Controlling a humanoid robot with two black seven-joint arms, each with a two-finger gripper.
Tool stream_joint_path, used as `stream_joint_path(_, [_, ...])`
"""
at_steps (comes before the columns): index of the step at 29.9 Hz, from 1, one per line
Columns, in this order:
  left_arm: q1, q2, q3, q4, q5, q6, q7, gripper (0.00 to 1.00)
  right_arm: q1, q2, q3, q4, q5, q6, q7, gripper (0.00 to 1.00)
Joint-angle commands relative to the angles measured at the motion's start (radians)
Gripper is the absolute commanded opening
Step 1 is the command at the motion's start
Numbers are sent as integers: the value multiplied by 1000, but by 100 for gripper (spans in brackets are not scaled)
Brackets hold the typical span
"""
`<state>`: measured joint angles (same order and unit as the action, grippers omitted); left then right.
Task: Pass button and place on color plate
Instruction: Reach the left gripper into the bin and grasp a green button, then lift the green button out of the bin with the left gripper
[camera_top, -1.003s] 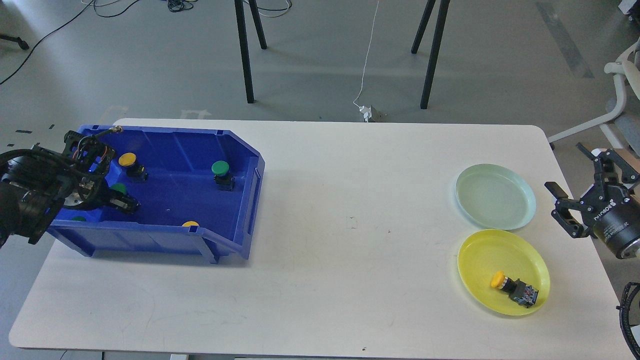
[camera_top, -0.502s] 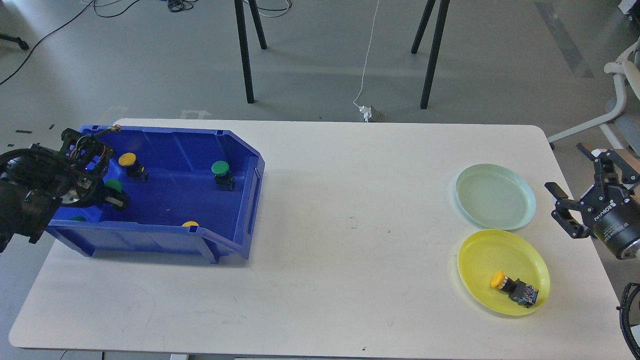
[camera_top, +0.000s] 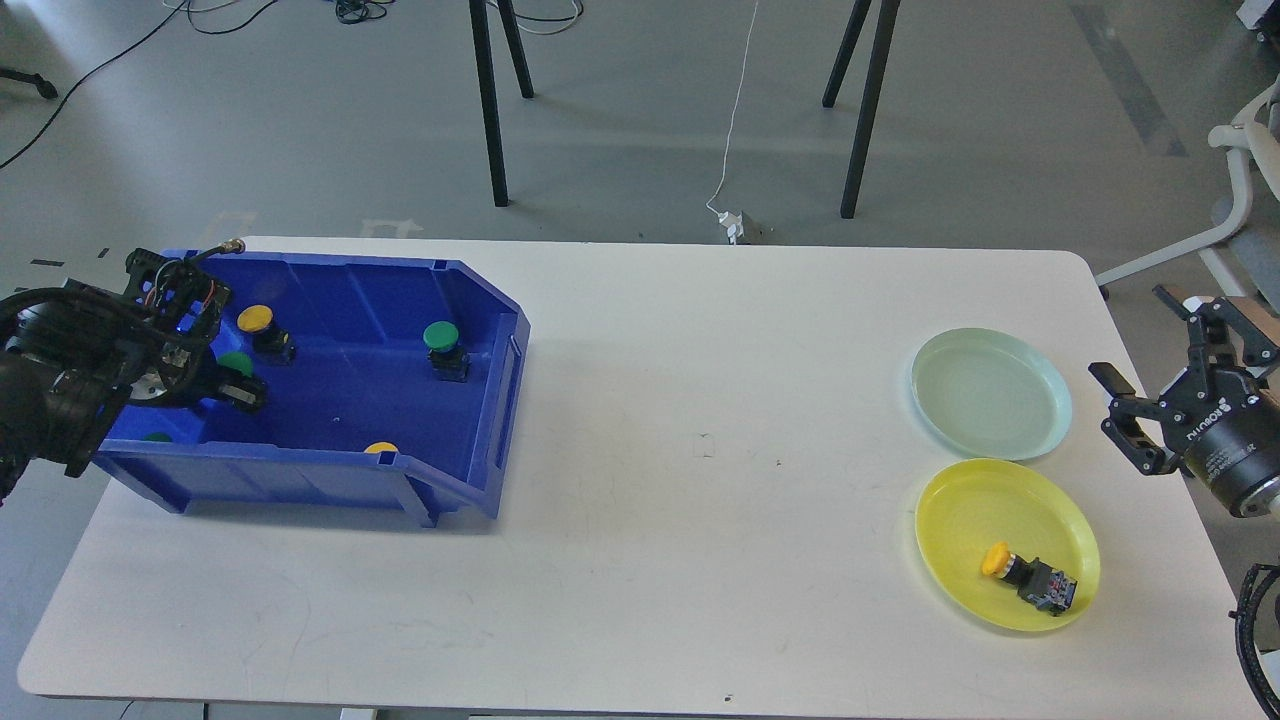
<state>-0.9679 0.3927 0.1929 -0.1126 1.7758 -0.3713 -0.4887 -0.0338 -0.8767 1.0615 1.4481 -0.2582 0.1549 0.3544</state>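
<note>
Left gripper (camera_top: 215, 385) inside blue bin (camera_top: 470, 330), at its left end, apparently pinching green button (camera_top: 237, 366); finger gap not clearly visible. Button body roughly upright, cap up. Right gripper (camera_top: 1125, 410) spread, idle far right beside pale green plate (camera_top: 1040, 425). Handover needs long traverse right.

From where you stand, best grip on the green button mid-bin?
Probably take the green button by its black body just under the cap, fingers descending from above: it stands upright, apart from the blue bin walls, and the cap overhangs the body.
</note>
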Motion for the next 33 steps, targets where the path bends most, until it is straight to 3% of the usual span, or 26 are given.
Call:
stream_joint_path(1, [0,-6,0,-4,-36,-9,0,6,0,1,-1,0,-1,0,0,92])
stream_joint_path(9, [-20,69,-13,-175,-81,-112,0,7,0,-1,-1,-2,-1,0,-2,92])
stream_joint_path(17, [-90,247,-108,-502,-180,-117,0,7,0,1,-5,-2,-1,0,0,92])
stream_joint_path(26, [-115,442,-325,-895,-289,-117,0,7,0,-1,-6,3,-9,5,0,94])
stream_joint_path(33, [-110,503,-447,-1143,-603,-117,0,8,14,-1,-5,26,-19,63,0,94])
